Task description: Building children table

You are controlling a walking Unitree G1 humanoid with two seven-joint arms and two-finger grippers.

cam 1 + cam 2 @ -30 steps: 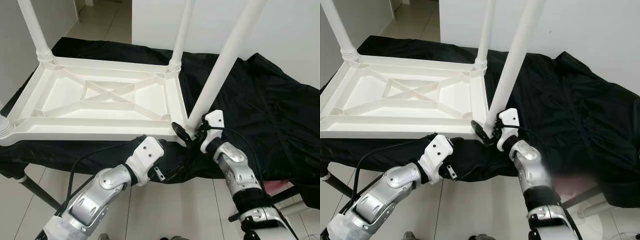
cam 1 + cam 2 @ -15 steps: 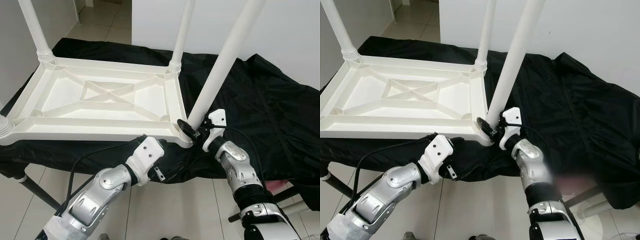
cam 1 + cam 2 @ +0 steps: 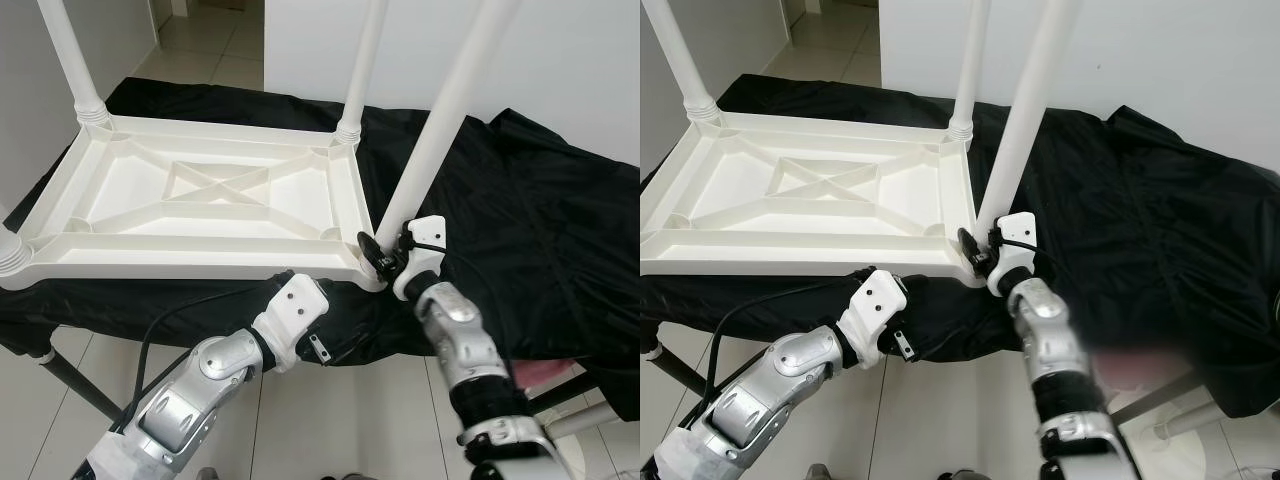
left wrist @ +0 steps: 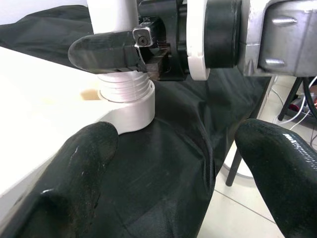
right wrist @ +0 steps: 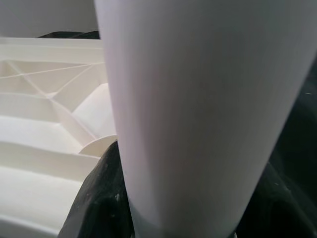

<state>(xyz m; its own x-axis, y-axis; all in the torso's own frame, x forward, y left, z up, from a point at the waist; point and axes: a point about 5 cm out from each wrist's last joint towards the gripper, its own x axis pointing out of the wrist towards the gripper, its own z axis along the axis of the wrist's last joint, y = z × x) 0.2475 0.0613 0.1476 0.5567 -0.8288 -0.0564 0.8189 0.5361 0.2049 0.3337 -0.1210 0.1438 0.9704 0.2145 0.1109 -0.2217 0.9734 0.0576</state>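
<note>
Right gripper [image 3: 385,262] clamped on the near-right table leg [image 3: 440,130] at the upturned tabletop's [image 3: 200,200] five-o'clock corner: keep it upright while threading; left gripper [image 4: 163,163] spread, idle.

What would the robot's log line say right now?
right gripper: clamped on white plastic table leg base | left gripper: open beside upside-down white tabletop | black cloth underneath
</note>
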